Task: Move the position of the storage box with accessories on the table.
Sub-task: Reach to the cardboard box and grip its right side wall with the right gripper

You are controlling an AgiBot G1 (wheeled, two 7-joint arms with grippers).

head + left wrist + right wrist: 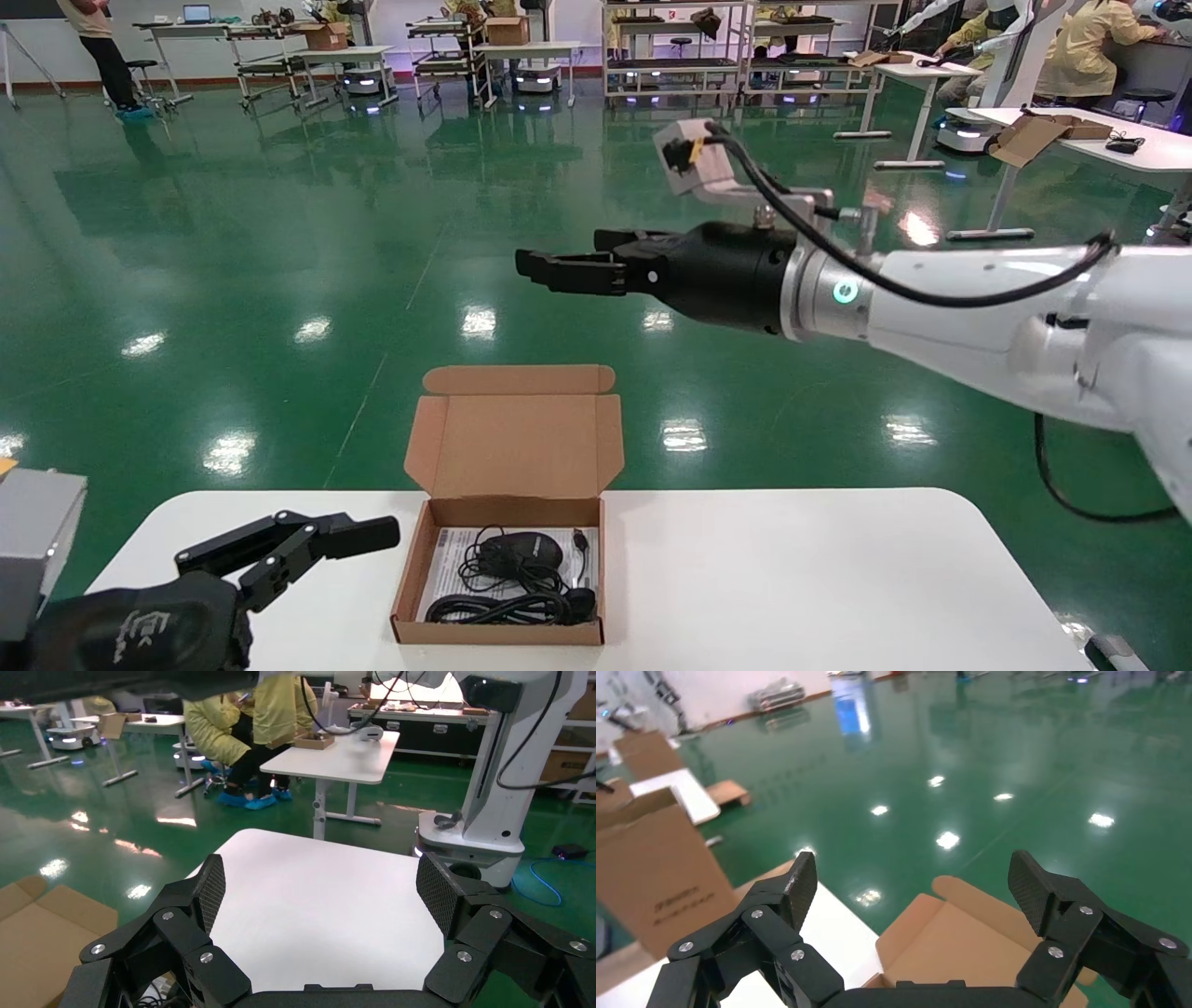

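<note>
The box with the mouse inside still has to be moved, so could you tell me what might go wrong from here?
1. The box sits at the table's far edge; a push could tip it off.
2. Its lid stands open, so the mouse and cable might spill.
3. The right gripper is high above it; the left gripper may bump it.

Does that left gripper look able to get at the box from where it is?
Probably yes. The left gripper is open, high over the table, just beside the box, with nothing between them. The right gripper hangs high above, out of the way.
</note>
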